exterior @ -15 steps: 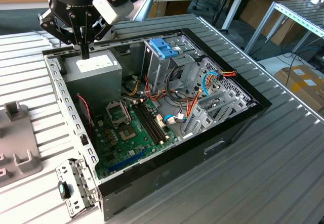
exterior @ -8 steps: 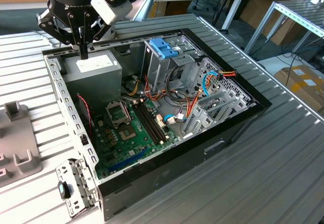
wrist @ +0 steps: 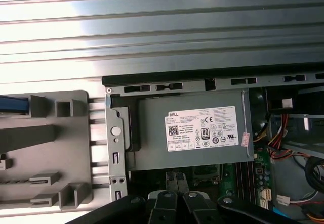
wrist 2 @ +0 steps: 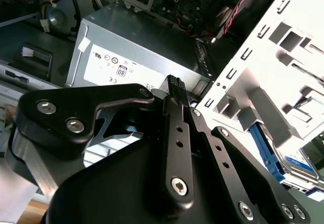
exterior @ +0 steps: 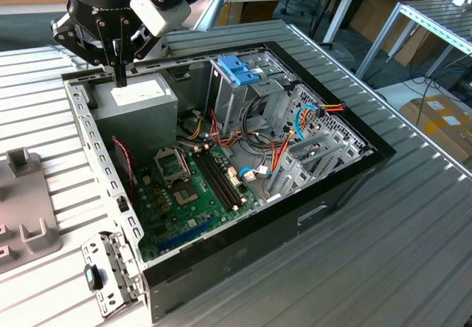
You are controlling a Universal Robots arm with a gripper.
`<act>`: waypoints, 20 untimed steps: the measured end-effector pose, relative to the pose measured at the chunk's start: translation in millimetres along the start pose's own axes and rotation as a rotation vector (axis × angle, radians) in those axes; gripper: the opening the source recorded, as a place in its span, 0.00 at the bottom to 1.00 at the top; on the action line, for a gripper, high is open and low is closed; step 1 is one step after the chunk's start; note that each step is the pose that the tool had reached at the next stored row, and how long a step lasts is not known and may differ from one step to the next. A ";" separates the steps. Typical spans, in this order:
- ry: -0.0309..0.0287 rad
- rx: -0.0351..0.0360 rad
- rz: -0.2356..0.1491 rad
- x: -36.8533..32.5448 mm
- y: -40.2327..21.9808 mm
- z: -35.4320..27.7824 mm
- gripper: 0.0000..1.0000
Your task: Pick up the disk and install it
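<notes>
Bright even light, with glare streaking the ribbed tabletop point(wrist: 167, 32)

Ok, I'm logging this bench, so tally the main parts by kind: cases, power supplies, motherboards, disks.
Open black computer case: 1
Grey metal power supply box: 1
Green motherboard: 1
Dark disk in blue plastic carrier: 1
Total: 4

Blue-railed disk point(wrist 2: 296, 163) in grey fixture point(wrist: 50, 133)

In the case point(exterior: 243, 257), the power supply point(exterior: 140, 102) lies to the exterior view's left of the drive cage point(exterior: 221, 98).
</notes>
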State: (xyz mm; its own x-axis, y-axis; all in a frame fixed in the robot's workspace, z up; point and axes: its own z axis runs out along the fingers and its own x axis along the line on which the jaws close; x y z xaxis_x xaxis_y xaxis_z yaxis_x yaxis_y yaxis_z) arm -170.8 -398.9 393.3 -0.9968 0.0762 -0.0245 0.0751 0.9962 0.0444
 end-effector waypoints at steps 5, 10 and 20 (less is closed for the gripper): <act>0.0000 0.0000 0.000 1.4 -0.1 0.0 0.11; 0.0000 0.0000 0.000 2.9 -0.2 -0.1 0.11; 0.0000 0.0001 0.000 6.3 -0.5 -0.2 0.11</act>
State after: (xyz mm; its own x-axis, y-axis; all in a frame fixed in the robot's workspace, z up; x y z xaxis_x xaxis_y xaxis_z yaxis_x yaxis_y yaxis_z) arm -177.2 -398.9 393.3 -0.9968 0.0762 -0.0244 0.0751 0.9962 0.0443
